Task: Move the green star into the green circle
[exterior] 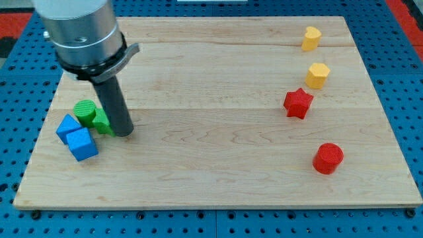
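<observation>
A pale wooden board lies on a blue pegboard. Eight blocks sit on it: two green, two blue, two yellow, two red. At the view's left, the green circle touches the green star, which is partly hidden behind the dark rod. The tip rests against the star's right side; the rod has no pincer. Two blue blocks crowd just below-left. Well apart at the right stand a yellow block, a yellow hexagon, a red star and a red cylinder.
</observation>
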Controlling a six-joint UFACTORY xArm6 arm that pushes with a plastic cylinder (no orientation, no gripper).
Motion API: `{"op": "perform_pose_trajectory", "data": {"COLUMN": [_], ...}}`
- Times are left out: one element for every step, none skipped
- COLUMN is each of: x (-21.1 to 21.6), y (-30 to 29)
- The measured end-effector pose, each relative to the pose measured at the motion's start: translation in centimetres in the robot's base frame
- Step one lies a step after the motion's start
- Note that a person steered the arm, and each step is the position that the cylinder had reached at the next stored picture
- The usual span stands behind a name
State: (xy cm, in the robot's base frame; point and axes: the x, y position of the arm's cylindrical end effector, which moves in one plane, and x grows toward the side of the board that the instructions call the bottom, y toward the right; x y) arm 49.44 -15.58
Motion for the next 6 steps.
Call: {"op": "perform_pose_trajectory", "data": {"x": [0.1,-0.3,-2.7,-2.7,-2.7,-2.7], "y": [-0.6,1.7,6.7,8.7,9.5,10.0]}}
